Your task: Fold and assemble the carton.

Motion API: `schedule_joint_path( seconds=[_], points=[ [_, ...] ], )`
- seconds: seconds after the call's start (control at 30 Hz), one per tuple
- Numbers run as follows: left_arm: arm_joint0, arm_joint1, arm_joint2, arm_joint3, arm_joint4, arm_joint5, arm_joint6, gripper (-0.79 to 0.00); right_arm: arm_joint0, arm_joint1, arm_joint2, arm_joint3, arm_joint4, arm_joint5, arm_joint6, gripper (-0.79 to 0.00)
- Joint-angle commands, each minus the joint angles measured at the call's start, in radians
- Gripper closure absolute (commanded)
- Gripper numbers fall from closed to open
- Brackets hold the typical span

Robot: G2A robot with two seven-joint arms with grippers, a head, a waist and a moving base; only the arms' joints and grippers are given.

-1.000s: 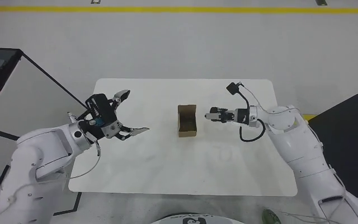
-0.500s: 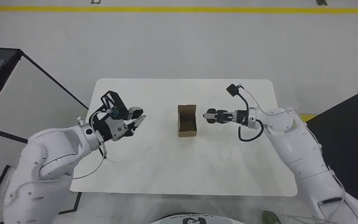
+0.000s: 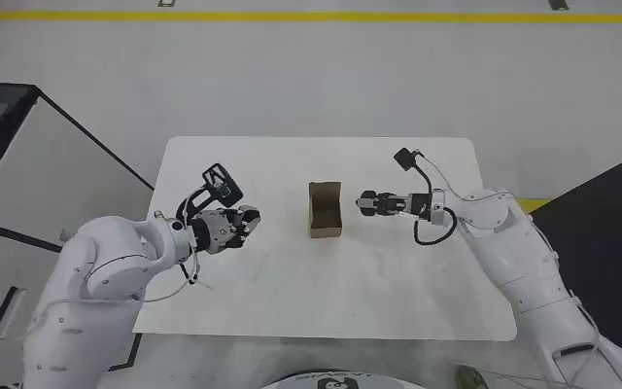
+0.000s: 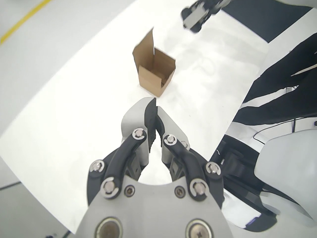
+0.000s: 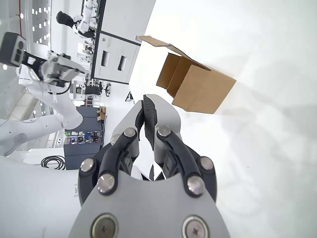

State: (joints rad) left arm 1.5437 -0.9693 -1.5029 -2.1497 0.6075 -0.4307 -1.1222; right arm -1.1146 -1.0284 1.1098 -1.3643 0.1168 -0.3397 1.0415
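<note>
A small brown carton (image 3: pixel 325 210) stands upright at the middle of the white table (image 3: pixel 389 282), its top open and one flap raised on the far side. The left wrist view shows the carton (image 4: pixel 154 75) just beyond my left gripper (image 4: pixel 153 105), which is shut and empty. From above, the left gripper (image 3: pixel 251 216) sits to the carton's left, a short gap away. My right gripper (image 3: pixel 362 202) hovers just right of the carton, shut with nothing in it. In the right wrist view the carton (image 5: pixel 198 87) lies close ahead of the right gripper (image 5: pixel 147 100).
The table's front edge (image 3: pixel 330 336) runs below both arms. A black frame (image 3: pixel 87 136) stands off the table's left side. Bare tabletop lies in front of and behind the carton.
My left gripper went from wide open to shut and moved down, turning as it went. The right gripper also went from open to shut. The carton stayed put.
</note>
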Motion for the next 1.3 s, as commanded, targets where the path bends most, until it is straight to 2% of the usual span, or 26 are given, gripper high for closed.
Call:
schedule_joint_path(
  seconds=[0.0,0.17,0.3,0.57,0.67,0.73,0.83,1.07,1.27],
  points=[
    [-0.037,-0.004,0.071,0.054,-0.118,0.098,-0.076,0.000,-0.008,-0.002,-0.011,-0.008,-0.013,0.016,-0.024,0.000],
    [-0.155,-0.016,0.194,0.162,-0.212,0.207,-0.145,0.000,-0.007,-0.006,-0.032,-0.009,-0.050,0.052,-0.060,0.000],
    [-0.213,-0.024,0.239,0.227,-0.334,0.246,-0.160,0.000,-0.005,-0.010,-0.046,0.005,-0.071,0.077,-0.083,0.000],
    [-0.213,-0.024,0.239,0.227,-0.334,0.246,-0.160,0.000,-0.003,-0.011,-0.051,0.011,-0.074,0.084,-0.087,0.000],
    [-0.209,-0.030,0.246,0.278,-0.320,0.300,-0.053,0.000,-0.007,-0.012,-0.053,0.013,-0.083,0.091,-0.101,0.000],
    [-0.212,-0.043,0.289,0.312,-0.357,0.356,0.046,0.000,-0.014,-0.016,-0.067,0.007,-0.104,0.110,-0.135,0.000],
    [-0.242,-0.060,0.345,0.371,-0.424,0.370,0.131,0.000,-0.014,-0.021,-0.078,0.013,-0.095,0.126,-0.155,0.000],
    [-0.313,-0.085,0.426,0.488,-0.472,0.374,0.225,0.000,-0.012,-0.032,-0.096,0.039,-0.053,0.142,-0.173,0.000],
    [-0.319,-0.086,0.428,0.490,-0.460,0.377,0.236,0.000,-0.011,-0.032,-0.096,0.042,-0.051,0.143,-0.171,0.000]
  ],
)
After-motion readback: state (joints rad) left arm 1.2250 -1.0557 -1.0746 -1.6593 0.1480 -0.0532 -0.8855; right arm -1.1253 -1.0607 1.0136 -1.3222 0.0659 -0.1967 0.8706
